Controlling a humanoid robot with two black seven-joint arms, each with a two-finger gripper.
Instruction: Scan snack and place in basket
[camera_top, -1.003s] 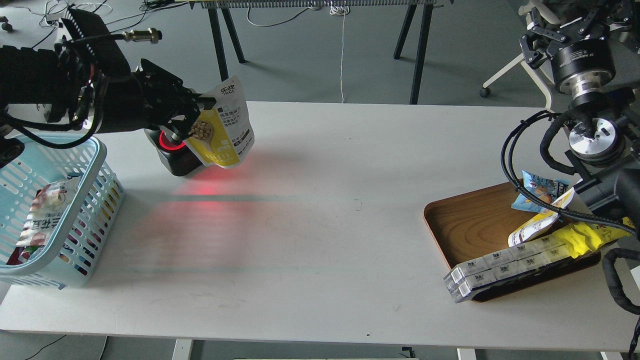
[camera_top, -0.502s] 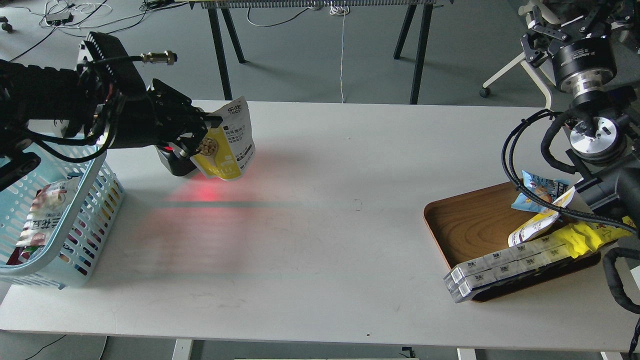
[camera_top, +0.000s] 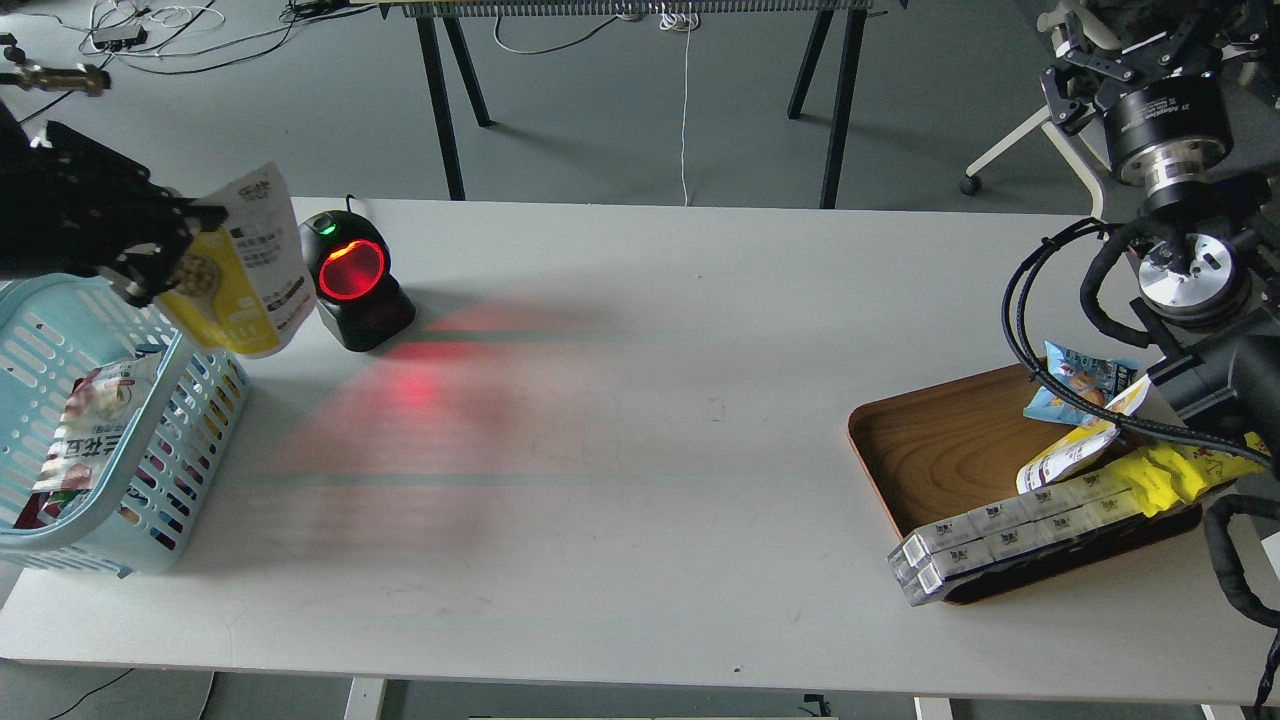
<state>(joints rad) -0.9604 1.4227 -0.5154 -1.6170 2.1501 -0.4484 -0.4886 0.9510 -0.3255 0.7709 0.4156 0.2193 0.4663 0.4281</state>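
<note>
My left gripper (camera_top: 165, 250) is shut on the snack (camera_top: 250, 275), a pouch with a white top and yellow lower part. It holds the pouch by its left edge, in the air over the right rim of the light blue basket (camera_top: 150, 440). The pouch hangs just left of the black scanner (camera_top: 355, 285), whose round window glows red. My right gripper (camera_top: 1135, 40) is raised at the far top right, above the wooden tray. Its fingers stand apart and hold nothing.
A red-and-white packet (camera_top: 85, 430) lies in the basket. The brown wooden tray (camera_top: 940, 450) at the right holds a blue packet (camera_top: 1080, 380), a yellow-white pouch (camera_top: 1070, 450), a bright-yellow packet (camera_top: 1180, 470) and long white boxes (camera_top: 1010, 530). Red scanner light falls on the table.
My left gripper has carried the snack to the left, away from the front of the scanner, to above the basket's rim. The scanner now shows in full. The right arm has not moved.
</note>
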